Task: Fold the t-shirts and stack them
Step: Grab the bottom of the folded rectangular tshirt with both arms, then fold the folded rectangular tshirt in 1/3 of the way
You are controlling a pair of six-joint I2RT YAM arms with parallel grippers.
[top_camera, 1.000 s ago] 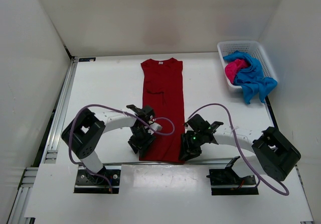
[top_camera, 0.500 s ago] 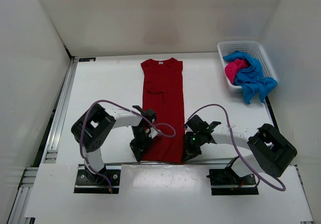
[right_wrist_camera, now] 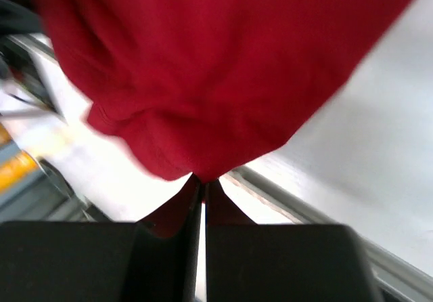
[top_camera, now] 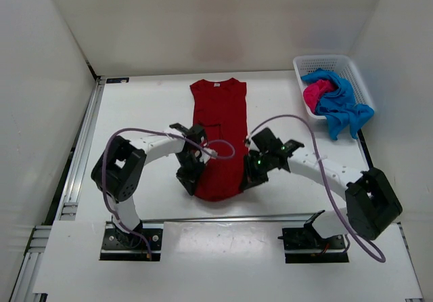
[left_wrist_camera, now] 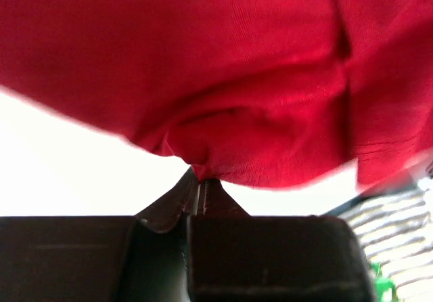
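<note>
The left gripper is closed tight on the near left corner of the dark red t-shirt, with cloth pinched between its fingertips. The right gripper is clamped on the near right corner. The shirt is laid lengthwise along the middle of the table, collar at the far end; its near hem appears raised, though the view is blurred. At the far right, the magenta-pink t-shirt and bright blue t-shirt are heaped in the white basket.

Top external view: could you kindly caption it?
Left fingers and right fingers pinch the hem of the dark red t-shirt; pink t-shirt, blue t-shirt in basket.
</note>
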